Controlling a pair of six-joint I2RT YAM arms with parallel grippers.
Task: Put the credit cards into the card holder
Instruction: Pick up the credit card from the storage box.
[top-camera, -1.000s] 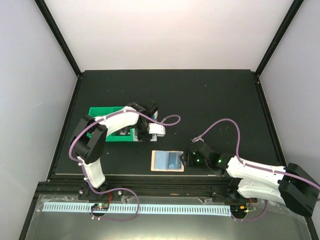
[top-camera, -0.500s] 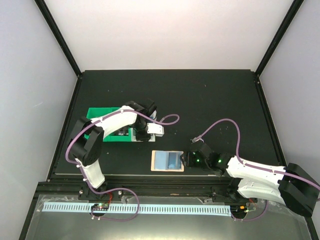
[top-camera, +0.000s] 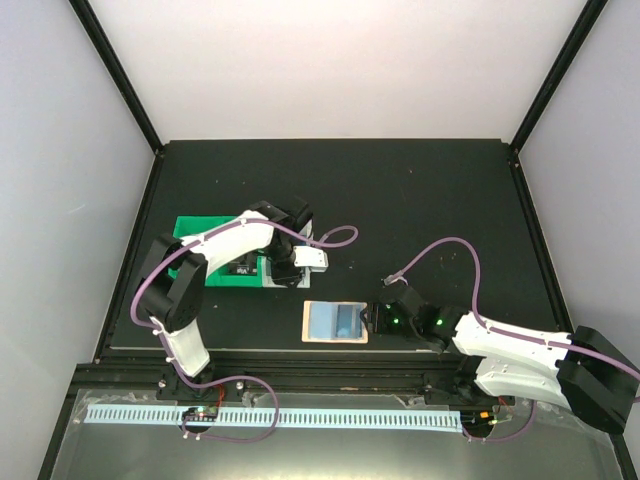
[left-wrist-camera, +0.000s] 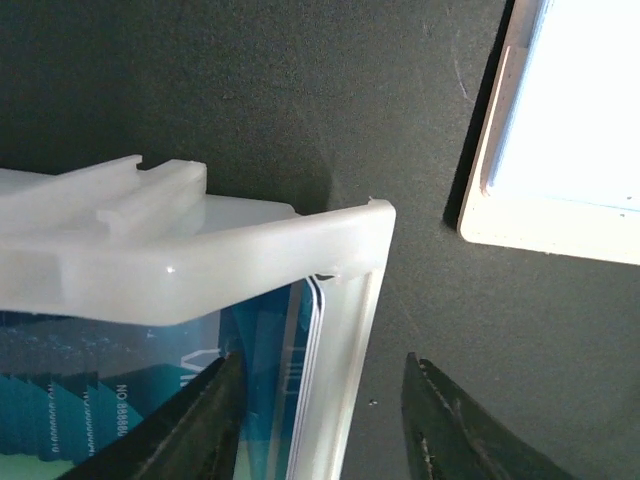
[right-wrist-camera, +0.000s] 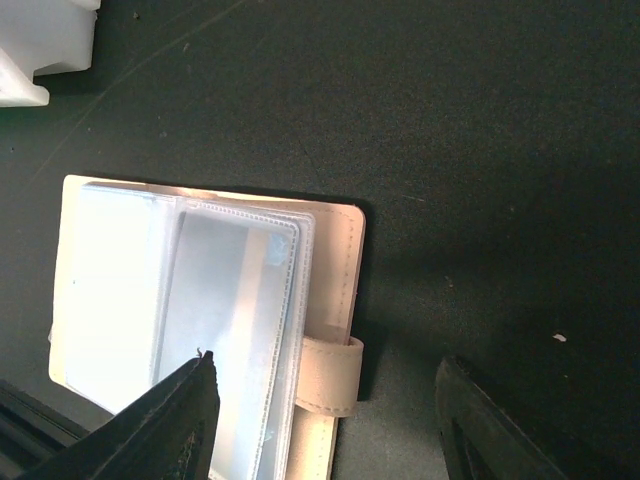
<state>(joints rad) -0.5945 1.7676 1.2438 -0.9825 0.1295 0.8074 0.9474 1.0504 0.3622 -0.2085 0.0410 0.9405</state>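
Credit cards (left-wrist-camera: 270, 380), blue and thin, are being stored close together in a white bin (left-wrist-camera: 250, 250), which is sitting just beyond the card holder (right-wrist-camera: 120, 290) and to its left. The left claw (left-wrist-camera: 321, 362) is being hung partly open over the bin's corner, one finger inside above the cards and one outside the wall, with nothing gripped. The right claw (right-wrist-camera: 325, 362) is being held wide and empty over the card holder's strap side, where the holder is lying open on the worktop (top-camera: 420, 200). The cards are being judged light, stiff and slick. One is probably best pinched across its faces near the exposed edge.
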